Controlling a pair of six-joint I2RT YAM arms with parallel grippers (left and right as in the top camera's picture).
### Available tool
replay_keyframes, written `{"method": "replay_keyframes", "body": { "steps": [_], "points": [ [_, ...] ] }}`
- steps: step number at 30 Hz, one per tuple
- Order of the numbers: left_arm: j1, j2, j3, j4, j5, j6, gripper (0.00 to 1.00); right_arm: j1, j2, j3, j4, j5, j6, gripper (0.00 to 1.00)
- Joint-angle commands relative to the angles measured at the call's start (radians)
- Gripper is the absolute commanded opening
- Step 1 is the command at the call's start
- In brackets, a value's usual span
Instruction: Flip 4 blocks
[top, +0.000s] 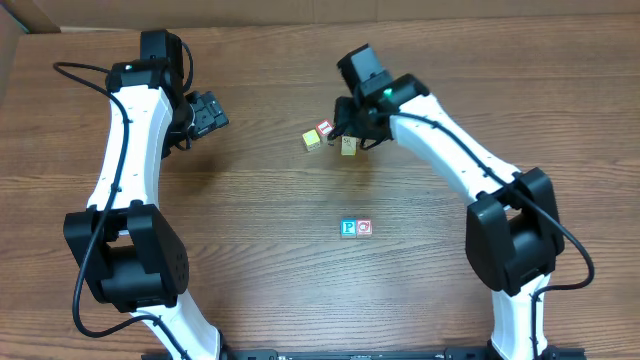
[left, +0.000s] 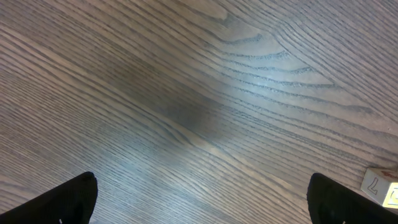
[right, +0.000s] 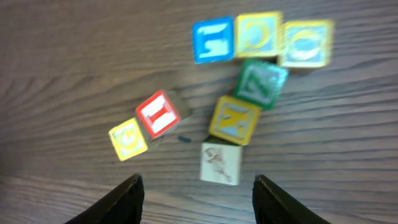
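Note:
Small wooden blocks lie in a cluster under my right arm: a yellow one (top: 311, 141) (right: 128, 139), a red-bordered one (top: 324, 131) (right: 160, 113) and a cream one (top: 348, 146) (right: 221, 163). A blue-bordered block (top: 348, 228) sits nearer the front, touching another red-bordered block (top: 364, 228). My right gripper (top: 352, 122) (right: 199, 202) hovers open just short of the cream block, with nothing between its fingers. My left gripper (top: 208, 114) (left: 202, 202) is wide open over bare wood at the left, holding nothing.
The right wrist view shows more cubes behind the cream one: a green Z cube (right: 261, 83), a yellow N cube (right: 234, 119), a blue cube (right: 213, 40) and two yellow cubes (right: 257, 34). A pale cube (left: 379, 185) shows at the left wrist view's right edge.

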Motion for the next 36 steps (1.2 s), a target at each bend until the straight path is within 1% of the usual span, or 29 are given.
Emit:
{"method": "replay_keyframes", "body": {
  "steps": [1,7,11,18,22,30,32,36],
  "points": [
    [0.002,-0.017,0.016,0.001,-0.009,-0.014,1.00,0.017,0.033,-0.025,0.027,0.019,-0.013,0.57],
    [0.002,-0.017,0.016,0.001,-0.009,-0.014,1.00,0.032,0.053,-0.072,0.079,0.105,-0.013,0.58],
    [0.002,-0.017,0.016,0.001,-0.009,-0.014,1.00,0.033,0.054,-0.098,0.121,0.103,-0.013,0.58],
    [0.002,-0.017,0.016,0.001,-0.009,-0.014,1.00,0.034,0.054,-0.148,0.166,0.103,-0.013,0.54],
    [0.002,-0.017,0.016,0.001,-0.009,-0.014,1.00,0.034,0.054,-0.153,0.180,0.103,-0.013,0.48],
    [0.002,-0.017,0.016,0.001,-0.009,-0.014,1.00,0.034,0.054,-0.180,0.204,0.103,-0.013,0.48],
    [0.002,-0.017,0.016,0.001,-0.009,-0.014,1.00,0.035,0.054,-0.191,0.211,0.103,-0.013,0.46],
    [0.002,-0.017,0.016,0.001,-0.009,-0.014,1.00,0.041,0.054,-0.200,0.219,0.103,-0.013,0.37]
  ]
}}
